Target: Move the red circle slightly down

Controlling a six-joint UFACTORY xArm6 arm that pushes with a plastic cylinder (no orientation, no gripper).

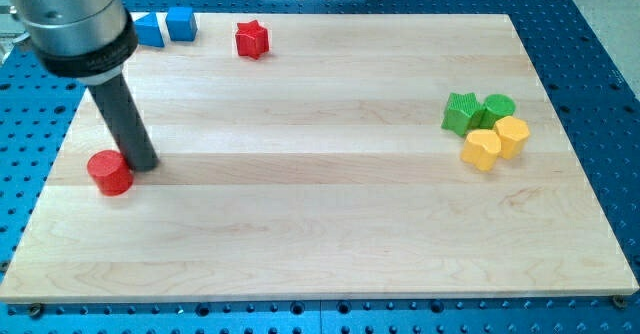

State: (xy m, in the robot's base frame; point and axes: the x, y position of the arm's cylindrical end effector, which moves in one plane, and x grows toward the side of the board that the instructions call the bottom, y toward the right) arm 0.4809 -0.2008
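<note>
The red circle (110,172) lies near the board's left edge, about mid-height in the view. My tip (143,163) rests on the board right beside it, touching or almost touching its upper right side. The dark rod rises from there to the view's upper left, up to the grey arm body.
A red star (252,39) sits near the top edge. A blue triangle (149,30) and a blue cube (180,22) sit at the top left. At the right are a green star (461,113), a green circle (497,109), a yellow heart (482,149) and a yellow hexagon (512,135), clustered together.
</note>
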